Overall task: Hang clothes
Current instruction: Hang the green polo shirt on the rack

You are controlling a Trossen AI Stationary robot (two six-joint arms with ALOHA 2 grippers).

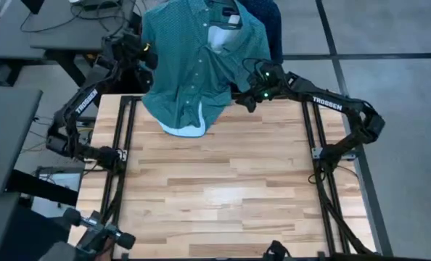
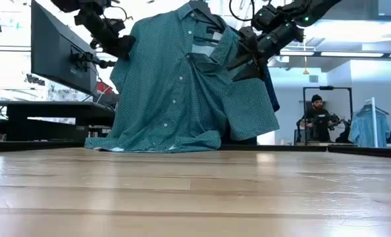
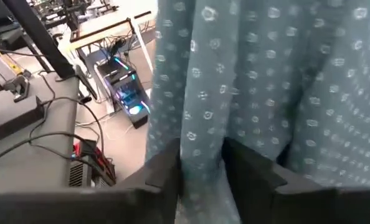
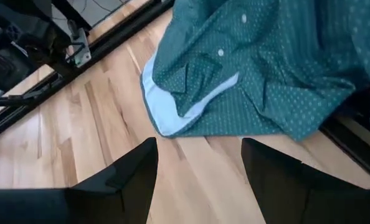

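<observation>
Teal-green shirt (image 1: 194,69) hem pooled on wooden table (image 1: 223,196); left gripper (image 3: 200,168) pinching a fold higher up, right gripper (image 4: 197,174) spread, empty.

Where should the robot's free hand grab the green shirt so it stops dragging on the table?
Probably the bottom hem of the teal shirt, where it lies bunched on the wooden table. The open right gripper hovers well above and to the right of that edge, so coming down and across suits it. The left gripper pinches a hanging fold higher up.
</observation>
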